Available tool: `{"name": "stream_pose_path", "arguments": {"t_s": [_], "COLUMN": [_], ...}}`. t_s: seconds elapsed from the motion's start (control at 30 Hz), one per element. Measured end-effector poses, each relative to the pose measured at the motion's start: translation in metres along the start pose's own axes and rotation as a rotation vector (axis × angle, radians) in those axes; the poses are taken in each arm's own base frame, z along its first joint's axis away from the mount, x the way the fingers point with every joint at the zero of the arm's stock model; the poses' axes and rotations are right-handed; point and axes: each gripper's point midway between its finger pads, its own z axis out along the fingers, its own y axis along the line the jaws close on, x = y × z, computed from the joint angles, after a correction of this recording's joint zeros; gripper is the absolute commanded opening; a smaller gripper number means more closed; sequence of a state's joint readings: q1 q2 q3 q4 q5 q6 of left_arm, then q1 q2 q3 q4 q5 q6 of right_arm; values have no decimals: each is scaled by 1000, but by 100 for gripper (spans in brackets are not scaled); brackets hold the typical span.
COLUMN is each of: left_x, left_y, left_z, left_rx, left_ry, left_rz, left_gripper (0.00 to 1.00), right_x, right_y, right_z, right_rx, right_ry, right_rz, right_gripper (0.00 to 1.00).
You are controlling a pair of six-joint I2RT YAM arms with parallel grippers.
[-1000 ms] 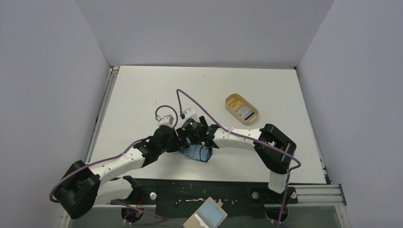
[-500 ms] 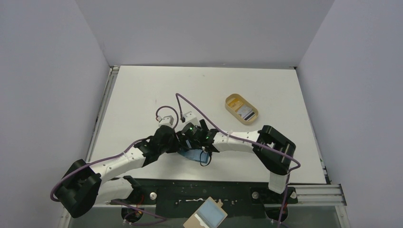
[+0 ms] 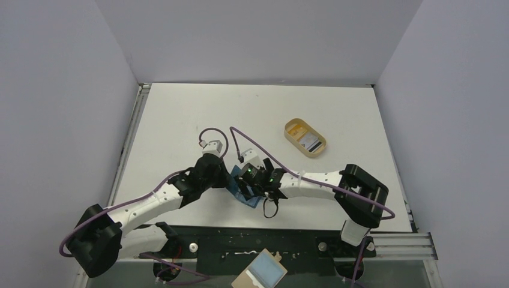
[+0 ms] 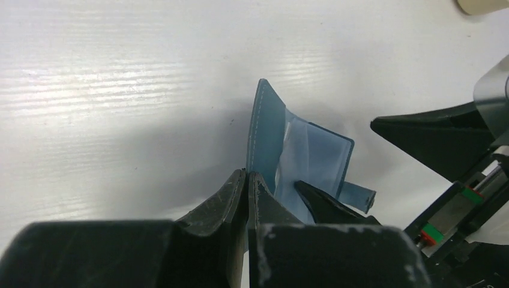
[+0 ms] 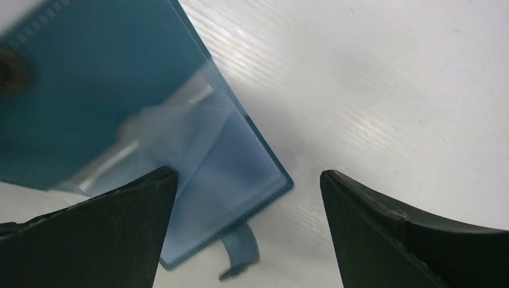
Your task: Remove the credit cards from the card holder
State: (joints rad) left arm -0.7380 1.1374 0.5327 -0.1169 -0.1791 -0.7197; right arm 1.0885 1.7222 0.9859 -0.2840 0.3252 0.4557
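The teal card holder (image 3: 241, 193) lies open on the white table between my two grippers. My left gripper (image 4: 247, 174) is shut on the edge of its darker cover (image 4: 264, 138), which stands up on edge. The lighter inner pocket (image 4: 318, 159) and snap tab (image 4: 359, 195) lie flat to the right. My right gripper (image 5: 249, 177) hangs open just above the pocket corner (image 5: 234, 174); its left finger (image 5: 114, 222) is over the pocket and its right one (image 5: 408, 234) over bare table. A pale streak (image 5: 162, 114) shows in the pocket; I cannot tell if it is a card. One of the credit cards (image 3: 310, 143), with a dark stripe, lies in the tan tray.
The tan oval tray (image 3: 297, 128) stands at the back right of the table. A tan board with a light-blue rectangle (image 3: 264, 273) lies below the table's near edge. Purple cables (image 3: 240, 135) loop over both wrists. Grey walls close in three sides.
The right arm has swung toward the near edge and its gripper has moved a little to the right, still partly over the card holder. The left gripper has stayed shut on the cover, shifting slightly.
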Motion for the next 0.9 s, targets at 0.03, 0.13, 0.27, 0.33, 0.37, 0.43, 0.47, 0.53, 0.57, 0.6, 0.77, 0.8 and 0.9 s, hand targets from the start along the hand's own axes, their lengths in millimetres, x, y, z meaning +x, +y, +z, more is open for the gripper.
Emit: {"name": "stream_pose_path", "arguments": {"t_s": [0.03, 0.13, 0.27, 0.33, 0.37, 0.43, 0.47, 0.53, 0.57, 0.6, 0.77, 0.8, 0.9], "left_x": [-2, -12, -24, -27, -29, -30, -31, -33, -34, -36, -46, -48, -54], "left_y": [-1, -3, -6, -6, -6, -6, -5, -4, -4, -4, -11, -13, -21], "left_z": [-1, -4, -8, -10, -11, -13, -14, -17, -19, -20, -31, -34, -41], "left_rx": [2, -5, -7, -8, -9, -14, -18, -27, -31, -35, -58, -63, -66], "left_ry": [-4, -32, -66, -75, -79, -82, -82, -83, -83, -83, -97, -101, -115], "left_rz": [4, 19, 28, 36, 39, 43, 47, 59, 65, 69, 119, 136, 172], "left_gripper": [0, 0, 0, 0, 0, 0, 0, 0, 0, 0, 0, 0, 0], "right_x": [3, 20, 36, 42, 43, 42, 40, 35, 32, 29, 27, 28, 32], "right_y": [-4, -22, -42, -51, -55, -61, -62, -65, -66, -66, -66, -65, -62], "right_z": [-4, -19, -35, -43, -47, -54, -57, -63, -66, -68, -68, -67, -64], "right_rx": [9, 50, 97, 120, 130, 144, 147, 149, 148, 147, 138, 134, 116], "right_ry": [6, 50, 94, 106, 107, 100, 92, 66, 54, 43, 17, 15, 13], "right_rz": [-3, -28, -53, -58, -57, -50, -44, -30, -23, -17, -2, 0, 1], "right_gripper": [93, 93, 94, 94, 94, 95, 95, 96, 96, 96, 96, 96, 96]}}
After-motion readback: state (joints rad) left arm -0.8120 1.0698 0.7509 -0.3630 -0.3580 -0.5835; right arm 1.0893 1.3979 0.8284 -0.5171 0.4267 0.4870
